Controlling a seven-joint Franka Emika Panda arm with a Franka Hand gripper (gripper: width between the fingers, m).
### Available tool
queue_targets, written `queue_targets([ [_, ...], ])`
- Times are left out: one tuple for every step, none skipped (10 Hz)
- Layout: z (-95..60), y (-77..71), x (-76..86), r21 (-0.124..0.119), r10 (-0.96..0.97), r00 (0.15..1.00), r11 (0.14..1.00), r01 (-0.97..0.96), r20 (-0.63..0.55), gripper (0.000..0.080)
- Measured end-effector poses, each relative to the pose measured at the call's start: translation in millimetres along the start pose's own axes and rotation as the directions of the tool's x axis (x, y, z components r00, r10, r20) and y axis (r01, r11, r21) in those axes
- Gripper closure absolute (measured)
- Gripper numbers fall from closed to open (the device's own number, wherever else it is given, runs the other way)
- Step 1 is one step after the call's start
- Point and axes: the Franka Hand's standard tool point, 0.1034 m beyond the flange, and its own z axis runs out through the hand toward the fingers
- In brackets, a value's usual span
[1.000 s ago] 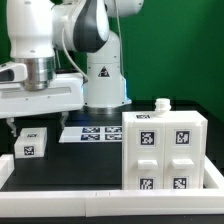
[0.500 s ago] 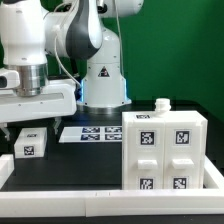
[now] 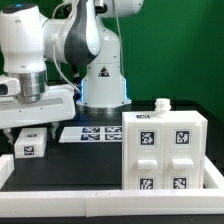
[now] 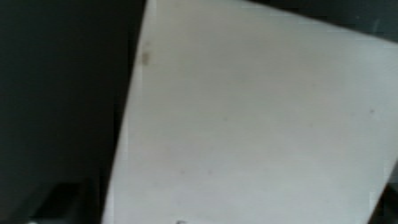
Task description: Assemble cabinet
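The cabinet (image 3: 165, 150) stands on the tabletop (image 3: 70, 172), well apart from the jaws toward the exterior view's right. Its front is filled by 2 tall drawers side by side, with 4 tags in 2 rows. A loose tagged white block (image 3: 30, 144) sits just beneath the jaws; they are spread wide, not pinching it. Since 1 second ago the arm (image 3: 60, 40) has sunk toward that block.

No letters, numbers or brand names can be read. Apart from a triangular badge on the robot's base, the only signs are black-and-white square tags. Four are on the front of the cabinet (image 3: 163, 150) by the bench's (image 3: 70, 172) near edge. Two are on a small white block (image 3: 32, 143), and a row is on the marker board (image 3: 92, 133).
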Motion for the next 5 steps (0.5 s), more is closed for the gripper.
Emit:
queue_targets([
  [0.1,-1.4,1.3,0.001,-0.004,1.0,1.0,0.004,-0.001,0.0245],
  [0.1,-2.3,2.1,0.002,-0.006,1.0,1.0,0.006,-0.001,0.0242],
  [0.2,-3.0,2.5,0.002,-0.007,1.0,1.0,0.008,-0.001,0.0242],
  [-0.3,-5.6,5.2,0.002,-0.013,1.0,1.0,0.013,-0.002,0.0242],
  [-5.3,-11.2,12.7,0.0,-0.028,1.0,1.0,0.028,-0.007,0.0242],
])
